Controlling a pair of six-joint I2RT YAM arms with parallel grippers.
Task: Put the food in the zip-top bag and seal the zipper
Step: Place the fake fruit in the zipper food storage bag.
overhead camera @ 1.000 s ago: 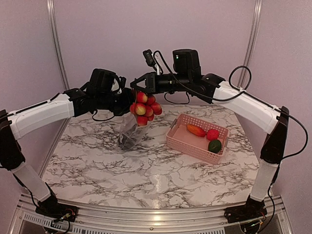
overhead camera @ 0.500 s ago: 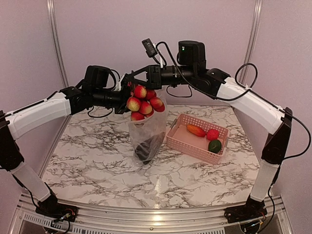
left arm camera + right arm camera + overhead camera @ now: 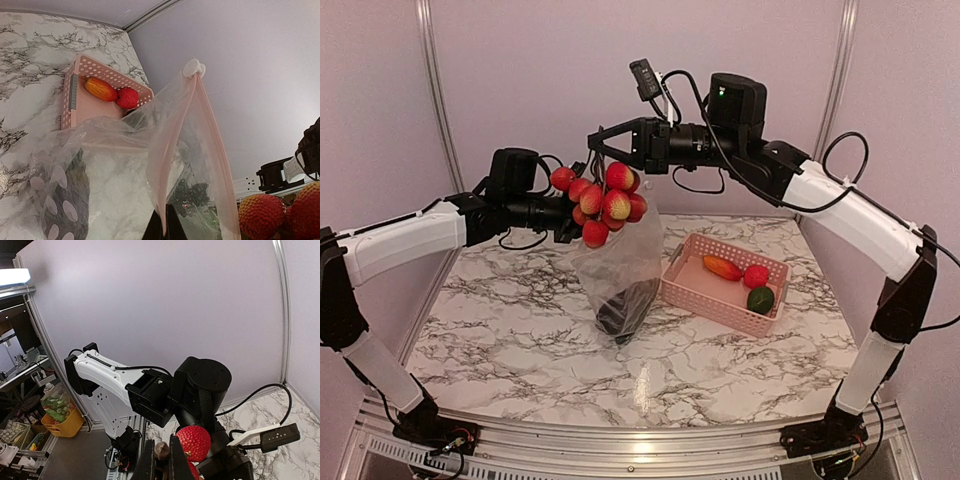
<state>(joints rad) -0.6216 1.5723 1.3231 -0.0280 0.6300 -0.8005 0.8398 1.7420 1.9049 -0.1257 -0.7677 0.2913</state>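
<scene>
Red-pink berries (image 3: 603,203) dangle, pinched tight in the right gripper (image 3: 596,148), right at the zip-top bag (image 3: 625,262) mouth; left gripper (image 3: 570,222) clamps its rim.

Your top view looks down and forward from behind both arm bases, far enough to take in the whole desk (image 3: 500,345). Your left wrist view sits right against the bag (image 3: 125,165), facing the pink basket (image 3: 72,100), which the top view also shows. Your right wrist view looks level past the berries (image 3: 194,440) at the left arm (image 3: 107,372).
</scene>
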